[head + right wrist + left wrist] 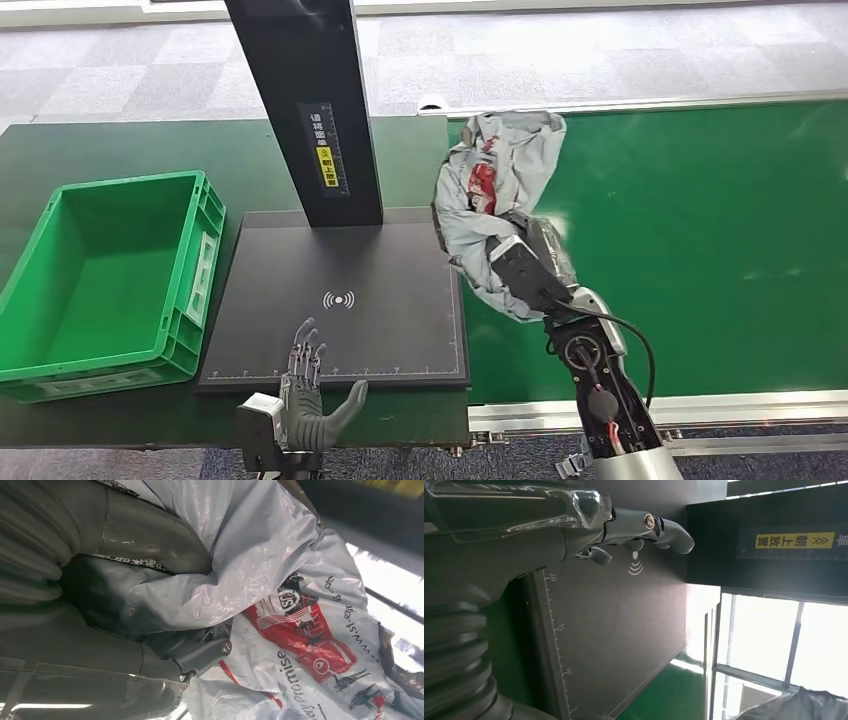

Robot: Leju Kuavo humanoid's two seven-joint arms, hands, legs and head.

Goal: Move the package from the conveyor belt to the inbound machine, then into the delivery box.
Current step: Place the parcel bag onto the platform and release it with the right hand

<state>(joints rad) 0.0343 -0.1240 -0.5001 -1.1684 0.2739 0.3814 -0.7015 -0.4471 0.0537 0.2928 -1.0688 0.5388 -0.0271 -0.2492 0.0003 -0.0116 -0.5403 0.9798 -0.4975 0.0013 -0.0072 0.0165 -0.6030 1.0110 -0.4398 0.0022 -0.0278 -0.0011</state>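
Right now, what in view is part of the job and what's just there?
Job:
- grey package, gripped by the right hand
- green conveyor belt
- inbound machine's black scan plate
- green delivery box
- left hand, holding nothing, at the plate's near edge

Not in use:
- dark table
- grey tiled floor

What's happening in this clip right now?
The robot's right hand grips a crumpled grey plastic courier package with red print, holding it at the conveyor belt's edge beside the black inbound machine platform. The left hand hovers open over the platform's near edge, holding nothing. The green delivery box sits empty left of the platform.
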